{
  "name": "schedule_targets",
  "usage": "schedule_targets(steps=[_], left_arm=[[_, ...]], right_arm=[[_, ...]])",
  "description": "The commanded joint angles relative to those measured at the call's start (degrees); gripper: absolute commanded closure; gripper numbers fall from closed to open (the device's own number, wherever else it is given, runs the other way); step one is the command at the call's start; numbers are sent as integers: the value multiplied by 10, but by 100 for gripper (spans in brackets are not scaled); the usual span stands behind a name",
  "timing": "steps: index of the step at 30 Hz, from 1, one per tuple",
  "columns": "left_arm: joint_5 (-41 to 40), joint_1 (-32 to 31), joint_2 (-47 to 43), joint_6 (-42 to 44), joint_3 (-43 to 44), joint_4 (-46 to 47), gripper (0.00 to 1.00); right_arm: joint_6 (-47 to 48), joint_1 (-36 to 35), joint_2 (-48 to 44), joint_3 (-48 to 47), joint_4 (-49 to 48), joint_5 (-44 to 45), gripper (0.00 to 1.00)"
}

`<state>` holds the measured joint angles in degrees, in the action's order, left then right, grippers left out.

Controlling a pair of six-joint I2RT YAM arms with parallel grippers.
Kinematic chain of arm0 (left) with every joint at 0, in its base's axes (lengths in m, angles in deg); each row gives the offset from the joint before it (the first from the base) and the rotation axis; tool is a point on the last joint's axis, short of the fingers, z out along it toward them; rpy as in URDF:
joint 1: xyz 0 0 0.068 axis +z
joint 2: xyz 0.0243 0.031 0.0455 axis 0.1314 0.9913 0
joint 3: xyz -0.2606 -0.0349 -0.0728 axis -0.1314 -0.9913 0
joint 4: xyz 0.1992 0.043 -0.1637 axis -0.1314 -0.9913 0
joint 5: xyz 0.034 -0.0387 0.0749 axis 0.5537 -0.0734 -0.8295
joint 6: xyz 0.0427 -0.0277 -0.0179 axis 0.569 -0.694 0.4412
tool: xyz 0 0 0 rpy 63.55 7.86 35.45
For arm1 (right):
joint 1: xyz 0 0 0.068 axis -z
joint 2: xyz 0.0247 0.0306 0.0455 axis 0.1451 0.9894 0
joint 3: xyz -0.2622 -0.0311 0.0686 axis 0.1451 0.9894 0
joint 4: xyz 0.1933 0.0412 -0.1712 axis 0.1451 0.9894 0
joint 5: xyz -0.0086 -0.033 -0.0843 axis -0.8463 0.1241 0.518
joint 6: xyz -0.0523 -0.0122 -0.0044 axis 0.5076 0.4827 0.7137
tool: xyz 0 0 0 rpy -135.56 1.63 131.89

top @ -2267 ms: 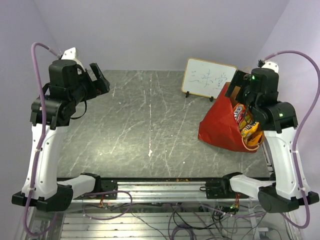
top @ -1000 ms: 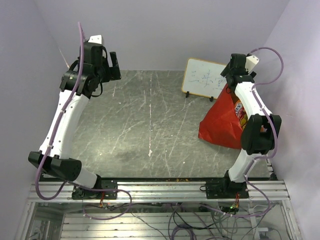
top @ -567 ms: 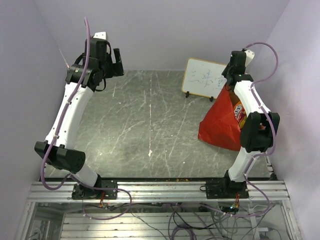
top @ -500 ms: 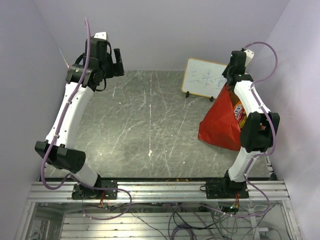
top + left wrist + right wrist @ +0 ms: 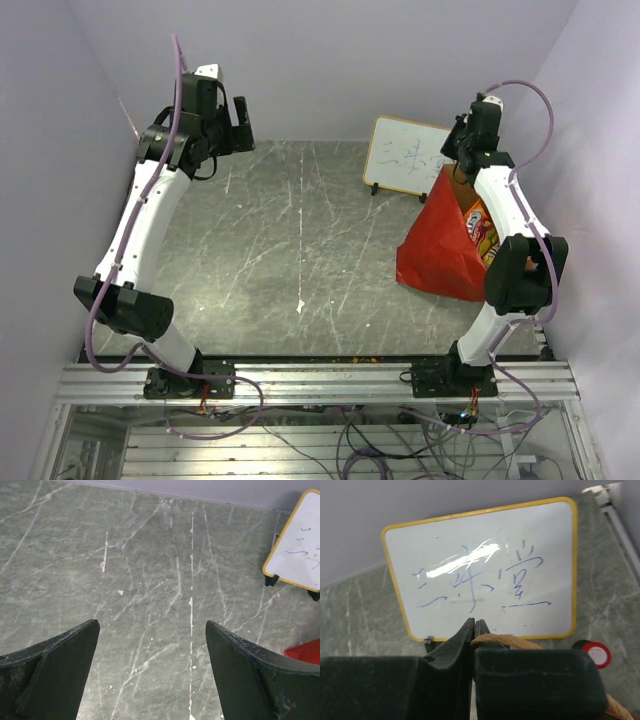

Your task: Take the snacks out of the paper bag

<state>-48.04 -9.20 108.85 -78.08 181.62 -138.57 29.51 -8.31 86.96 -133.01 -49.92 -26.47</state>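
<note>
If you lift, right end effector point(image 5: 473, 623), clamped on cord handle point(image 5: 492, 637), may tip paper bag point(image 5: 435, 250); snacks point(image 5: 482, 230) spill at 3 o'clock; left end effector point(image 5: 151, 625) open.

A grey, marble-look table point(image 5: 290, 240) with pale veins and scratches fills the floor of the scene. Lilac walls point(image 5: 330, 60) close it in at the back and on both sides. A small whiteboard point(image 5: 485, 580) with a yellow frame and rounded corners stands at the far right of the table, near the back wall, leaning back on two black feet point(image 5: 270, 580). Blue handwritten strokes cover its face, and glare washes out part of them. A round black-and-red object lies just beside the board's lower right corner. An aluminium rail point(image 5: 320, 385) runs along the near edge, with tangled cables point(image 5: 370, 440) below it.
</note>
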Motion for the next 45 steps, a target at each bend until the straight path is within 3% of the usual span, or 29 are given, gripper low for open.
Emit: schedule_targets(steps=[1, 8, 15, 28, 34, 37, 40, 45], left_arm=[[33, -6, -62, -21, -17, 13, 2], [76, -6, -124, -60, -70, -22, 2], [118, -6, -172, -91, -95, -36, 2], [177, -5, -233, -140, -158, -38, 2], [253, -6, -249, -207, -201, -12, 2], [270, -6, -256, -218, -231, 8, 2], [294, -5, -253, -237, -256, 38, 2], [369, -6, -251, -276, -300, 120, 2]], right_arm=[[2, 0, -26, -4, 10, -103, 100], [-2, -7, -57, 1, 77, -250, 100], [-1, -59, -124, 52, 133, -299, 100], [-27, -339, -154, 95, 152, -262, 100], [-38, -394, -142, 70, 174, -246, 98], [-31, -394, -156, 55, 195, -221, 84], [-12, -394, -176, 28, 230, -201, 55], [9, -393, -221, -15, 328, -86, 20]])
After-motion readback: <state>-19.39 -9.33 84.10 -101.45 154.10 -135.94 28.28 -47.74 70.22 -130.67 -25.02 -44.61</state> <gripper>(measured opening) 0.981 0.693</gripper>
